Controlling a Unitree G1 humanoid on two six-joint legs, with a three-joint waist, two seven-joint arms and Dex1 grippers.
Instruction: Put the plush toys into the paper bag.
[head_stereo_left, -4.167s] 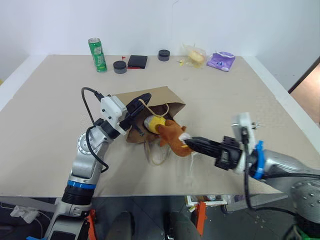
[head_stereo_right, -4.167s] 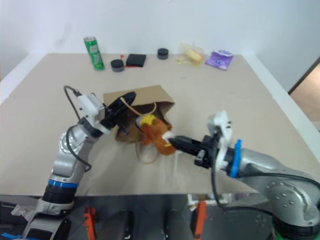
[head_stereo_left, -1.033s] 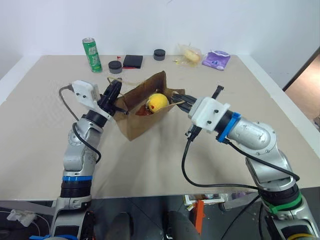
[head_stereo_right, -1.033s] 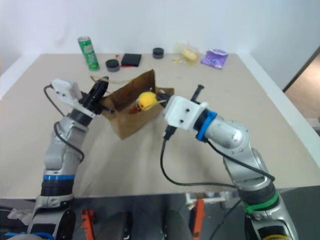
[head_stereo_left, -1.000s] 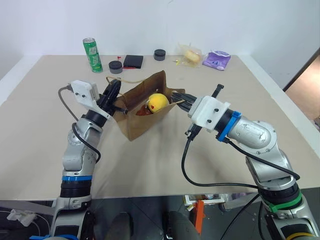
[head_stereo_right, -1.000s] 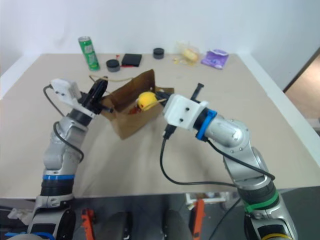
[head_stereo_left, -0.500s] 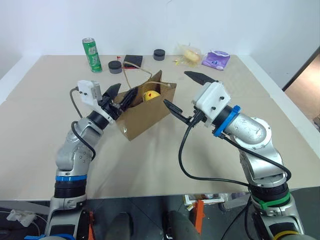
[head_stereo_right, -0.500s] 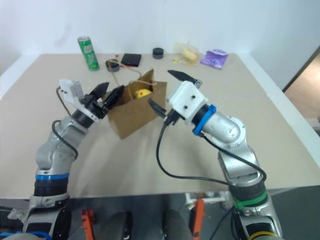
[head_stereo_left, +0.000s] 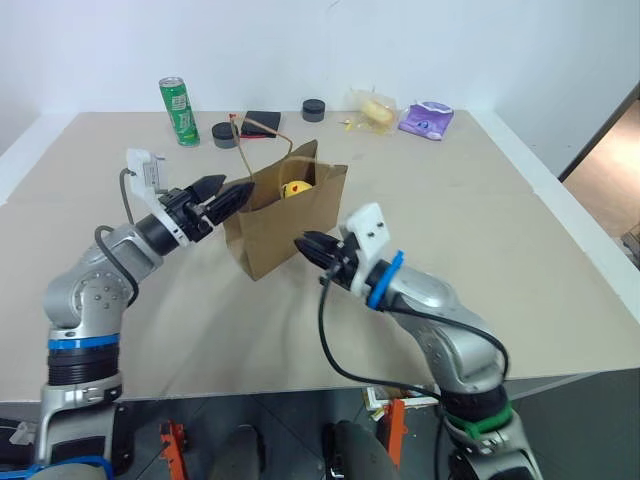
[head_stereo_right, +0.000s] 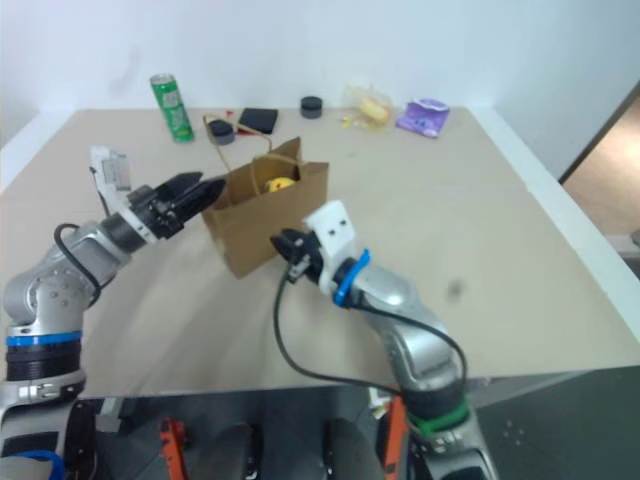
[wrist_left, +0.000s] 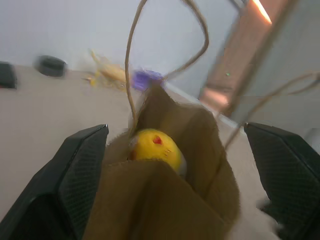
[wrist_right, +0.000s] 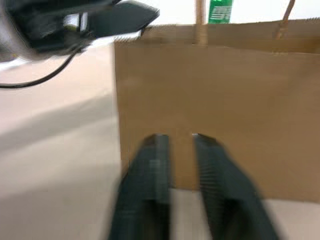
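Note:
The brown paper bag (head_stereo_left: 283, 226) stands upright mid-table, mouth up, with its cord handles (head_stereo_left: 258, 137) sticking up. One yellow plush toy (head_stereo_left: 293, 188) lies inside, just below the rim; it also appears in the left wrist view as a yellow plush toy (wrist_left: 152, 147) between the bag walls. My left gripper (head_stereo_left: 236, 191) is open at the bag's left top edge, its fingers (wrist_left: 84, 165) spread on either side of the bag's end. My right gripper (head_stereo_left: 302, 243) is shut, empty, low against the bag's near face (wrist_right: 220, 100).
Along the far edge stand a green can (head_stereo_left: 173, 97), a black round lid (head_stereo_left: 223, 131), a black wallet (head_stereo_left: 262, 121), another black lid (head_stereo_left: 313, 109), a clear-wrapped yellow packet (head_stereo_left: 372, 108) and a purple packet (head_stereo_left: 425, 119). Bare table (head_stereo_left: 480, 250) lies to the right of the bag.
Both grippers let go of the bag's rim and opened; the right one then shut and dropped low in front of the bag. The bag now stands upright on its own.

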